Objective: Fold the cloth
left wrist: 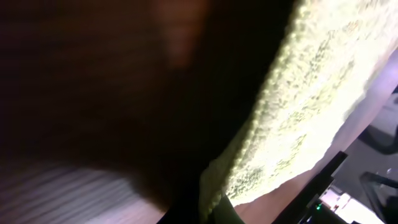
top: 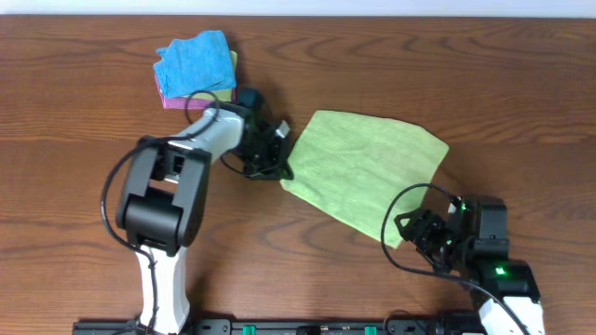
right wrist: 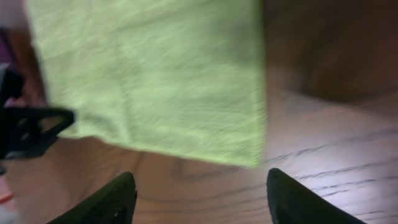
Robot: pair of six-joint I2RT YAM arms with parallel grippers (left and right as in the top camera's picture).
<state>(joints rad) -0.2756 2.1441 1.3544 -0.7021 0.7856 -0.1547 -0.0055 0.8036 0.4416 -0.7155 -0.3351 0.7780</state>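
The cloth (top: pixel 368 167), lime yellow-green, lies spread flat on the wooden table right of centre. My left gripper (top: pixel 279 160) sits at the cloth's left corner, shut on that edge. In the left wrist view the cloth (left wrist: pixel 311 93) runs down into the dark pinched fingertips at the bottom of the frame. My right gripper (top: pixel 417 233) hovers just off the cloth's near corner. In the right wrist view it (right wrist: pixel 202 199) is open, with bare wood between its fingers (right wrist: pixel 118 199) and the cloth (right wrist: pixel 155 74) lying just ahead of them.
A bright blue cloth (top: pixel 196 60) lies on a pink-purple cloth (top: pixel 172 100) at the back left, close behind the left arm. Black cables loop beside both arms. The table's wood (top: pixel 74 186) shows to the left. The left gripper (right wrist: pixel 25 130) appears at the right wrist view's left edge.
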